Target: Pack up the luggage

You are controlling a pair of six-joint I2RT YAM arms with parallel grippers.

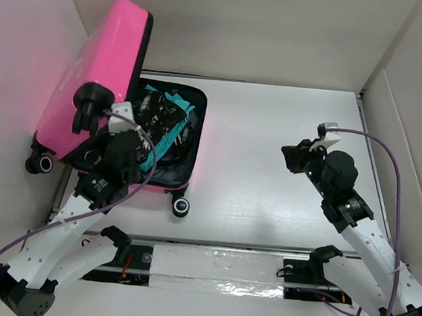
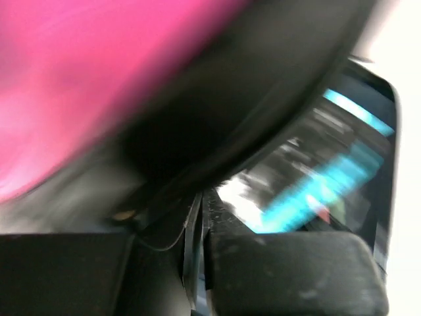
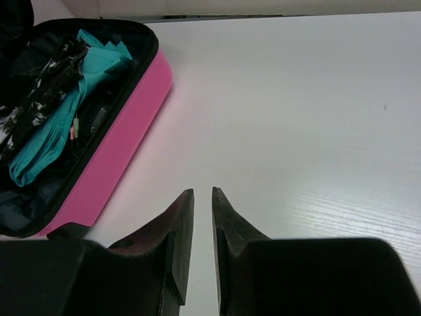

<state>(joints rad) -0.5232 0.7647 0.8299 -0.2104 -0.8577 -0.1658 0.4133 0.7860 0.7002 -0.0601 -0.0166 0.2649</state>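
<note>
**A:** The luggage (image 1: 108, 66) sits at the back left of the table (image 1: 289, 121), wide open. The pink lid is tilted up to the left and the base lies flat on the table.

**B:** And that base is full: black-and-white fabric lying over teal clothing.

**A:** The left arm's fingers (image 1: 136, 119) are in at the lid's lower edge, just beside the lid's black wheels (image 1: 89, 100). The wrist view there is a blur of pink shell and dark trim, but the fingers are closed.

**B:** Well apart from the case, the right arm's fingers (image 3: 192, 201) hang above bare table. They are nearly pressed together, with only a slit between the tips and nothing in them.
</note>
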